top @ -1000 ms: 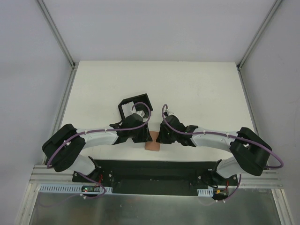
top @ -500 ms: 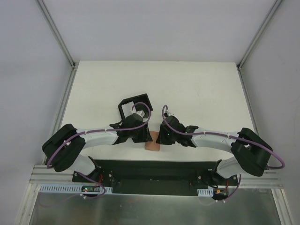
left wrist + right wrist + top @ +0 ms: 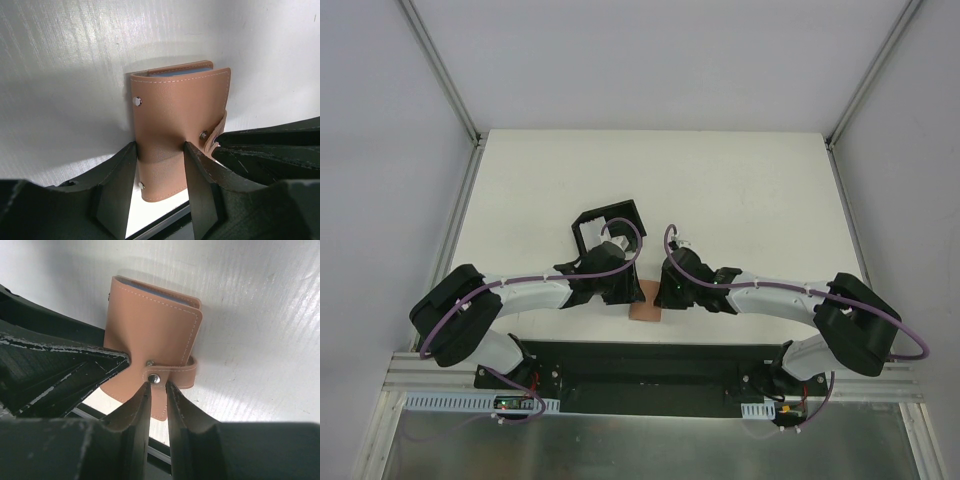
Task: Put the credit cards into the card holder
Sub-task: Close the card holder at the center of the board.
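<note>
The card holder (image 3: pixel 177 115), a closed tan leather wallet, stands off the white table near its front edge (image 3: pixel 645 311). My left gripper (image 3: pixel 160 150) is shut on its lower half, one finger on each side. A thin light blue credit card edge (image 3: pixel 175 73) shows inside the top of the holder; the same blue edge (image 3: pixel 150 291) shows in the right wrist view. My right gripper (image 3: pixel 157 387) has its jaws a narrow gap apart, with the holder's leather visible between them. Its tips rest just under the snap tab (image 3: pixel 172 376), which sits off its stud.
A black open-sided plastic box (image 3: pixel 607 222) with something white in it stands just behind the left gripper. The black base rail (image 3: pixel 640 360) runs along the table's near edge, directly below the holder. Both arms meet at the holder from either side.
The right gripper has edged slightly left toward the holder. The left gripper and the holder have not moved.
</note>
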You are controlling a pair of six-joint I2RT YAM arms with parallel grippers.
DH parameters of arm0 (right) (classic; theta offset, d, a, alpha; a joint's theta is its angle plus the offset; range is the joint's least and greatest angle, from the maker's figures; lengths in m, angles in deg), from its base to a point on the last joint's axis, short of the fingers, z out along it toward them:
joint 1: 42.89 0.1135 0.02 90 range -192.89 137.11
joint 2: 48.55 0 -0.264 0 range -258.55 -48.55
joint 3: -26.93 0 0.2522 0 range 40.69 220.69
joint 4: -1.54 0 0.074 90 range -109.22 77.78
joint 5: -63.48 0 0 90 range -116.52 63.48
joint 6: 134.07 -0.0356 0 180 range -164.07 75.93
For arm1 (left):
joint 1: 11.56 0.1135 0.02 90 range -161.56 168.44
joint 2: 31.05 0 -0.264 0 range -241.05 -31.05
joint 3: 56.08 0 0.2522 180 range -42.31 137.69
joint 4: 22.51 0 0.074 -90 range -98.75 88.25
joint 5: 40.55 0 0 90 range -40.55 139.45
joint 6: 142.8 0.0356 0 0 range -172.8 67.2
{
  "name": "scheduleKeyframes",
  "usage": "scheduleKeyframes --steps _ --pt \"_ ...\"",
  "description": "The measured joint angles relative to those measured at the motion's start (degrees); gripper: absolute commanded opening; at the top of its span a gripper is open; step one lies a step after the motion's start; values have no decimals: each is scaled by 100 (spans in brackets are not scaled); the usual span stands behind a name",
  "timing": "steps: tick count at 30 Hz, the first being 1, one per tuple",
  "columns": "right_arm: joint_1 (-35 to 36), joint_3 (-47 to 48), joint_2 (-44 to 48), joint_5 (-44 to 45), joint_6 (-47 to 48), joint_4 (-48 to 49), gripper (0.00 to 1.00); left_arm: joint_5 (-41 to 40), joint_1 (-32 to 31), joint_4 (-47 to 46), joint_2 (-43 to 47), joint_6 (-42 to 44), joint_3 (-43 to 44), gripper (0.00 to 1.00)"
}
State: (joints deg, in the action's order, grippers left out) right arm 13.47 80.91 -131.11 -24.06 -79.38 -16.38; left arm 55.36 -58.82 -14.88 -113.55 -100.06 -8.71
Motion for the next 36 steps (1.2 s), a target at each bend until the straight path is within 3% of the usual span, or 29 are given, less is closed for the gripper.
scheduleKeyframes --steps 36 --pt "-208 7 -59 -120 164 299 21 -4 0 -2 13 -2 -11 43"
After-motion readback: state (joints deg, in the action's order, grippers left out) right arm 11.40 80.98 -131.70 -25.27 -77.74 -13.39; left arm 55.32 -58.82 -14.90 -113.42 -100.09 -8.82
